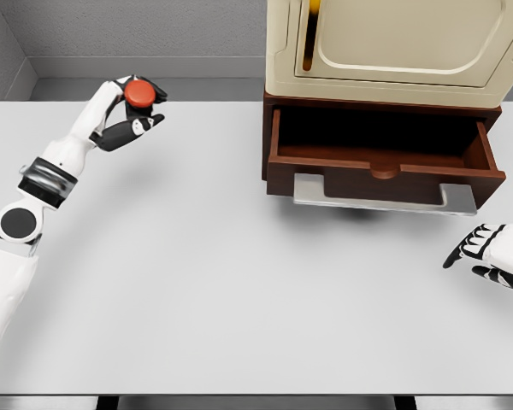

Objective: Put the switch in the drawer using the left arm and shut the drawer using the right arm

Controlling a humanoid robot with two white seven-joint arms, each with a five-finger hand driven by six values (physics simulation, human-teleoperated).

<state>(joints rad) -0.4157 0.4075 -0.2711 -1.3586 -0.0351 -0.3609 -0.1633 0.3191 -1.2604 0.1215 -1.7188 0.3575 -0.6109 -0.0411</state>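
Bench: wide, pale. Drawer open at 2 o'clock under a cream cabinet. Left robot hand at 10 o'clock, raised, pinching the red switch. Right robot hand at 4 o'clock, fingers relaxed. Risks: long carry, pinch may slip; switch could clip the drawer's front lip.

1 switch is counted | 1 drawer | 1 handle | 1 cabinet | 1 table | 2 hands are seen: left, right
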